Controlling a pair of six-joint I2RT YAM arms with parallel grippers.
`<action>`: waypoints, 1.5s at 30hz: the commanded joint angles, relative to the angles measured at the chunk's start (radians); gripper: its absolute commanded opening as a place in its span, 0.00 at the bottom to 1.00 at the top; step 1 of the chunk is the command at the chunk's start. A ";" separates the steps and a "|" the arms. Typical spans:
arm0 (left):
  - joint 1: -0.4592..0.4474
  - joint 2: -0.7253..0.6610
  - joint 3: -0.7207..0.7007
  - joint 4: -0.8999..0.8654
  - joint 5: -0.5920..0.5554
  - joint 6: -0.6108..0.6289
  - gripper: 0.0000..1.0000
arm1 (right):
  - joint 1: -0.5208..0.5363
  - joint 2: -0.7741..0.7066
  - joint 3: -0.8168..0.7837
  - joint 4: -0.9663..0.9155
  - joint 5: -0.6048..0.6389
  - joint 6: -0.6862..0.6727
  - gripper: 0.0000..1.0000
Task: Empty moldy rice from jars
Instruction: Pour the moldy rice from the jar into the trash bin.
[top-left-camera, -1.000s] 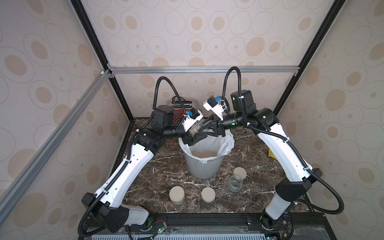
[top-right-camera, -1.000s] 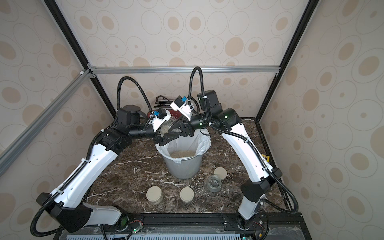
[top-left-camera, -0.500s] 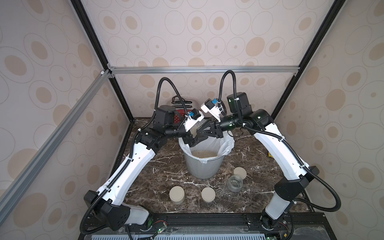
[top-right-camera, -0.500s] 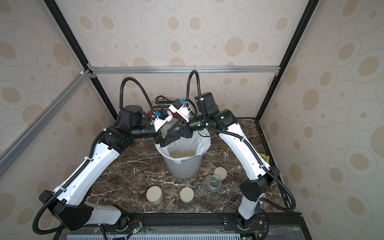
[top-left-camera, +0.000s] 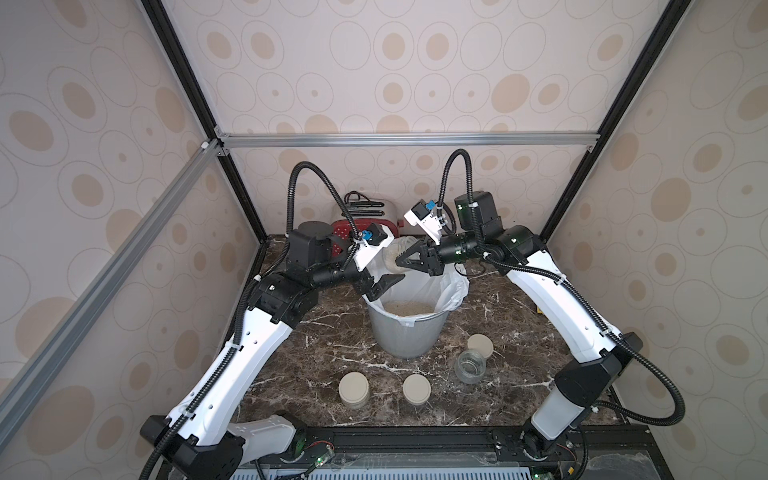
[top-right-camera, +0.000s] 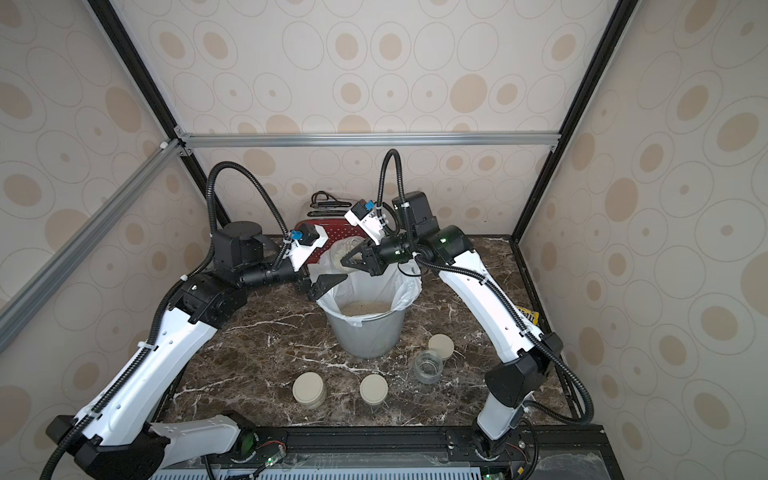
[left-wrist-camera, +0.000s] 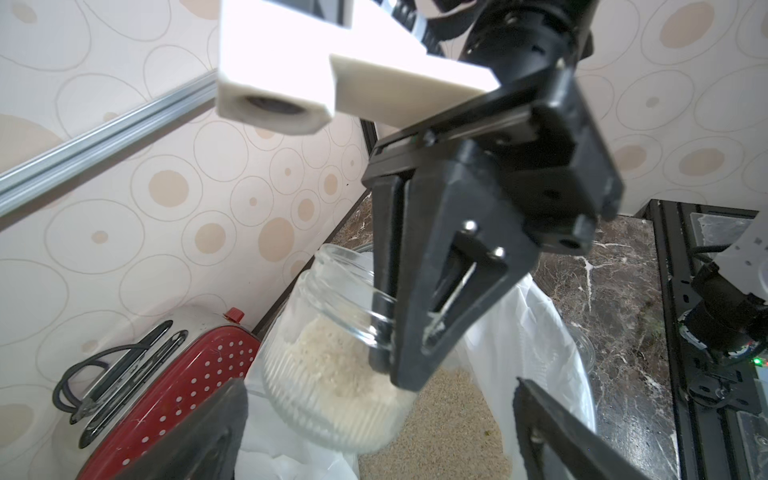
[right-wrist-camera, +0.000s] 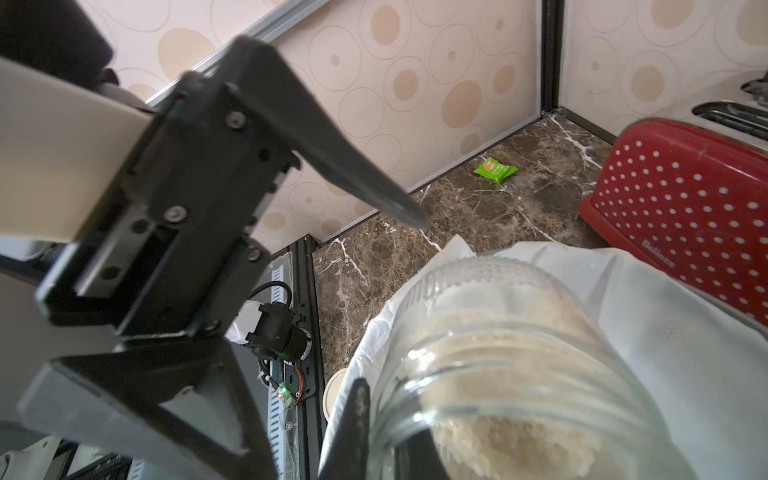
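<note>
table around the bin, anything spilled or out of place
No clear spill; the pale specks on the marble table could be veining. Two strays stand out: a green packet lying near the wall, and a yellow wrapper at the table's right edge.

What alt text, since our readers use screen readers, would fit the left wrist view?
The right tool grips the rim of an open jar of rice, tilted over a lined bin that holds more rice. The left tool, fingers open, sits in the foreground, and a red dotted toaster stands beside the bin.
</note>
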 joint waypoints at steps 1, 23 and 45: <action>0.005 -0.021 -0.013 -0.046 -0.024 0.044 0.99 | -0.014 -0.059 -0.008 0.109 0.020 0.033 0.00; 0.004 -0.245 -0.232 0.378 -0.632 -1.253 0.99 | -0.004 -0.254 -0.338 0.429 0.150 0.204 0.00; -0.072 -0.125 -0.249 0.512 -0.607 -1.932 0.99 | 0.100 -0.245 -0.280 0.473 0.205 0.185 0.00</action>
